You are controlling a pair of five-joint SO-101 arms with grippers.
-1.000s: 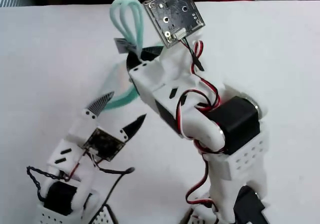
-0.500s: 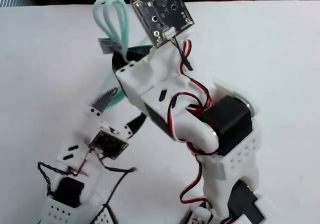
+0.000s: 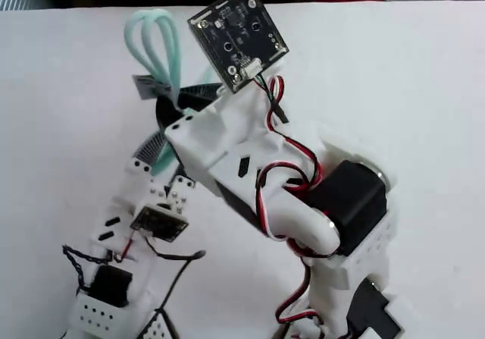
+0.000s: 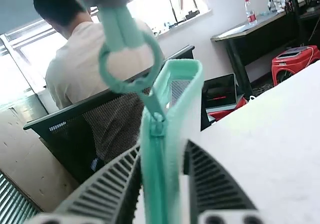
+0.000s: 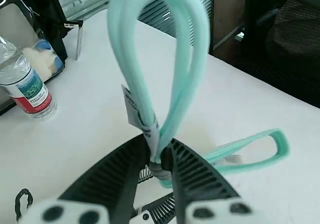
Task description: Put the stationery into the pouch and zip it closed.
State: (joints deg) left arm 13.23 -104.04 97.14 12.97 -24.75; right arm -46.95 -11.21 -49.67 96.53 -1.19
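The mint-green pouch stands on edge between my two grippers. Its long cord loop [image 3: 153, 42] sticks up toward the table's far side, and my right gripper [image 5: 160, 149] is shut on the base of that loop [image 5: 165, 58], near a small tag. In the left wrist view the zipper slider [image 4: 157, 127] and its ring pull [image 4: 131, 66] sit at the end of the pouch's zip edge [image 4: 172, 103]. My left gripper [image 4: 162, 151] is shut on that edge just below the slider. From above, the left gripper [image 3: 161, 155] lies tucked under the right arm's wrist.
A water bottle [image 5: 27, 88] and a dark bag [image 5: 35, 18] stand on the white table beyond the loop. The right arm's camera board [image 3: 236, 37] and red-black wires [image 3: 292, 164] hang over the table's middle. Bare table [image 3: 424, 89] lies to the right.
The right arm has carried the loop leftward across the table. My left gripper moved up to the pouch and went from wide open to shut on its zip edge.
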